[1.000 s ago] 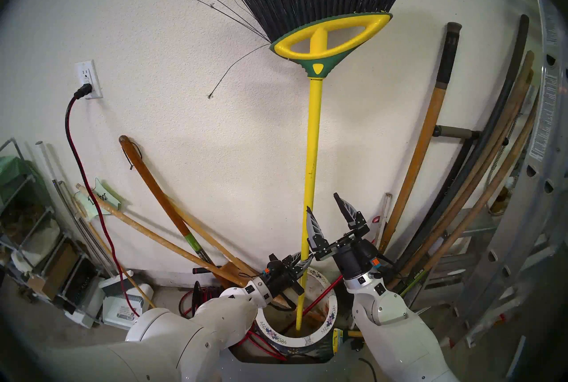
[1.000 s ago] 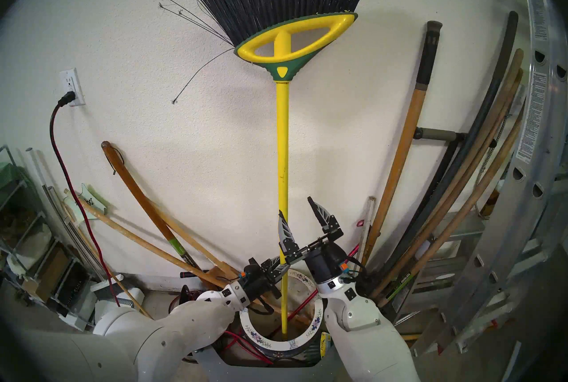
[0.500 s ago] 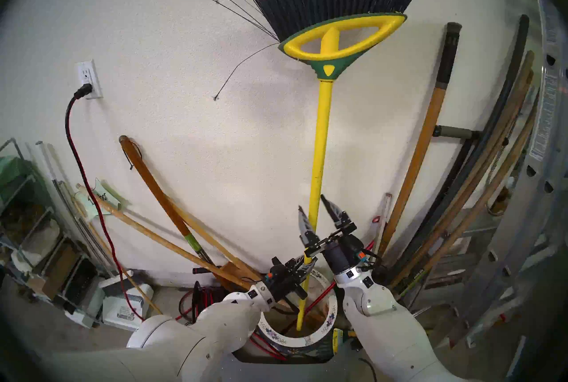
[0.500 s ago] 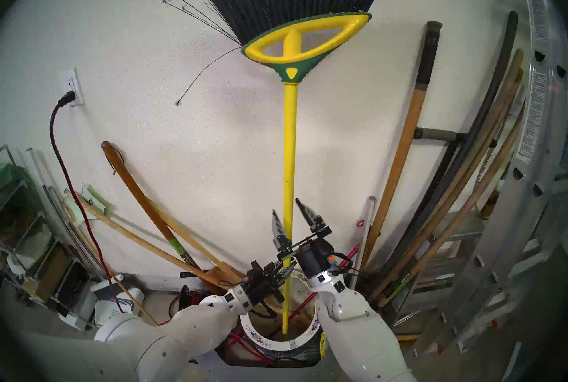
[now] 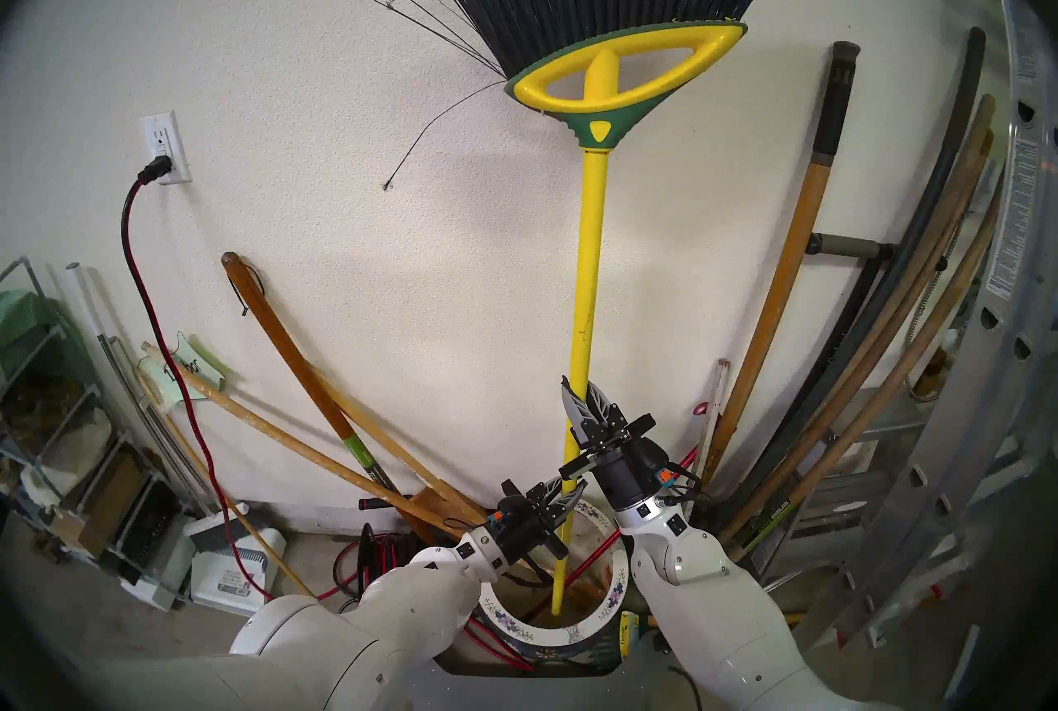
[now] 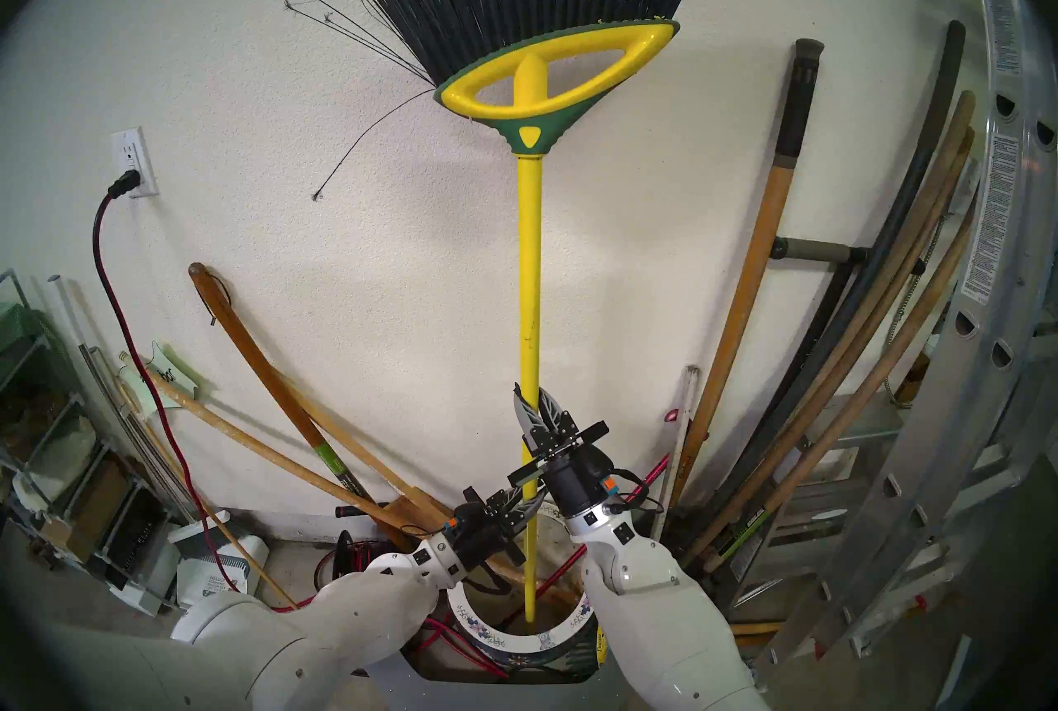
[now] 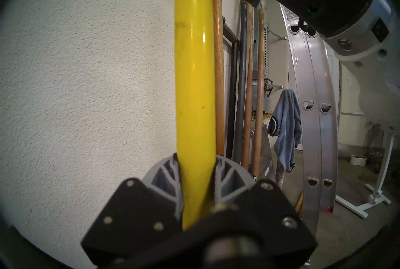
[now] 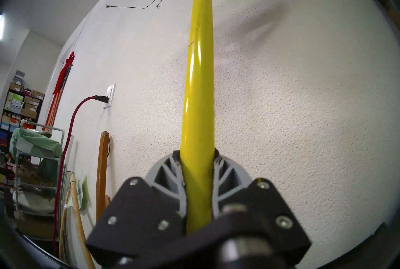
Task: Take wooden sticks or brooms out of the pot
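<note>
Handles (image 5: 320, 441) of wood lean to the left, at least one with its foot in the pot (image 5: 549, 635). The left gripper (image 5: 567, 499) clamps the broom (image 5: 589, 263) low, just above the rim; the right gripper (image 5: 579, 398), open a second ago, now pinches it higher. The pole stands nearly upright, foot inside the pot, so the way out is straight up.

We face a textured off-white wall (image 5: 355, 263); up and left of our grippers a white outlet (image 5: 163, 149) takes a black plug on a red cord (image 5: 143, 303). Far left stands a wire shelf rack (image 5: 51, 406) with boxes on a bare concrete floor (image 5: 114, 630). To the right an aluminium ladder (image 5: 973, 406) leans, a blue cloth (image 7: 285, 130) hanging beside it
</note>
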